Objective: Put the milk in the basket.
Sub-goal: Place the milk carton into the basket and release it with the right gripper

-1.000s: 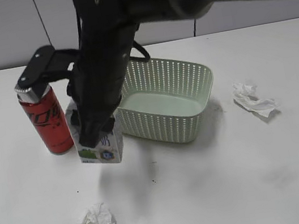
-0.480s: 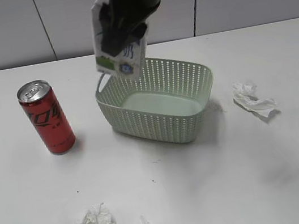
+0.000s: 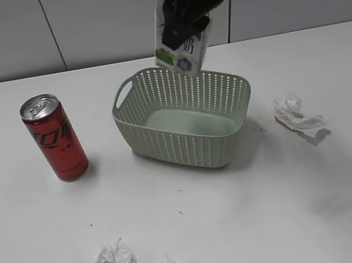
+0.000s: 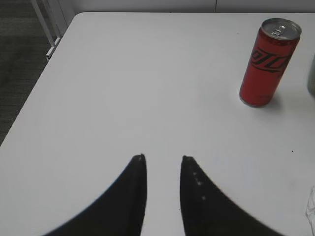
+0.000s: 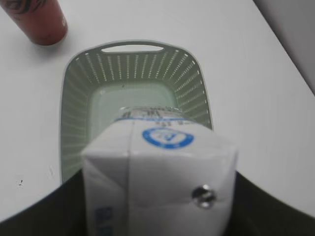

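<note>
Above the basket [image 3: 187, 119] rear rim, right gripper [image 3: 187, 18] pinches the milk [image 3: 179, 46], tilted, clear of the walls. Basket holds nothing; red can [image 3: 55, 138] well apart. Left gripper [image 4: 162, 158] fingers slightly spread w/ nothing between.

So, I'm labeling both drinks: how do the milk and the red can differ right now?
The milk is a white boxy carton with blue print; the red can is a round cylinder. The milk hangs tilted in the right gripper above the basket; the red can stands upright on the table, untouched.
</note>
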### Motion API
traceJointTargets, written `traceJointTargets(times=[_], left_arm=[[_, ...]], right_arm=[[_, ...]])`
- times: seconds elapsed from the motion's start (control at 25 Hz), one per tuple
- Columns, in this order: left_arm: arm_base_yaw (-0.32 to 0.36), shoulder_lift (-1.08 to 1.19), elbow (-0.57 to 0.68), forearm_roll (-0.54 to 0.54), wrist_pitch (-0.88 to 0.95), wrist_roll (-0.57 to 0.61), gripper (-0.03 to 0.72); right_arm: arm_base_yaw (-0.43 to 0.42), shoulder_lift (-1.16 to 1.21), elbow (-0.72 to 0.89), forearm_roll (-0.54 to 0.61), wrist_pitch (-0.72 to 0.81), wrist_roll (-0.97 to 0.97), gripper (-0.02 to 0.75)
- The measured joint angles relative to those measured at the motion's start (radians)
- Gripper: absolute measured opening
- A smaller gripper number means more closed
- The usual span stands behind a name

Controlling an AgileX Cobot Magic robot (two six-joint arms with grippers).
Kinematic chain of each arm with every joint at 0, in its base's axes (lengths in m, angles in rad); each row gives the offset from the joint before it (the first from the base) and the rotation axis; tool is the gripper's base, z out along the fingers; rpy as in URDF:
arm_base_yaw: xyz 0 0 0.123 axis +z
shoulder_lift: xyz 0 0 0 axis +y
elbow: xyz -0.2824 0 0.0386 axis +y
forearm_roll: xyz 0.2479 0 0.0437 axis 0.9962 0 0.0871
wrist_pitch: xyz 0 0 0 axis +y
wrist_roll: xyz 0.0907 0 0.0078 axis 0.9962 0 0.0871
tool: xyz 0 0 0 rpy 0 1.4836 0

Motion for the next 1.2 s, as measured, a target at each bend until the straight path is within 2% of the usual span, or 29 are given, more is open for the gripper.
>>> traceJointTargets(times=[0.52, 1.0, 1.12, 1.2], left_arm=[[0.000, 0.000, 0.000, 0.000, 0.000, 0.000, 0.203], [0.000, 0.000, 0.000, 0.000, 0.000, 0.000, 0.203], [0.000, 0.000, 0.000, 0.000, 0.000, 0.000, 0.203], [0.000, 0.000, 0.000, 0.000, 0.000, 0.000, 0.203]], right_arm=[[-0.002, 0.272, 0.004, 0.007, -0.100, 0.001, 0.348], [-0.002, 0.333, 0.004, 0.004, -0.167, 0.001, 0.348], [-0.002, 0.333, 0.004, 0.004, -0.170, 0.001, 0.379], [-0.002, 0.333, 0.004, 0.005, -0.177, 0.001, 0.452]])
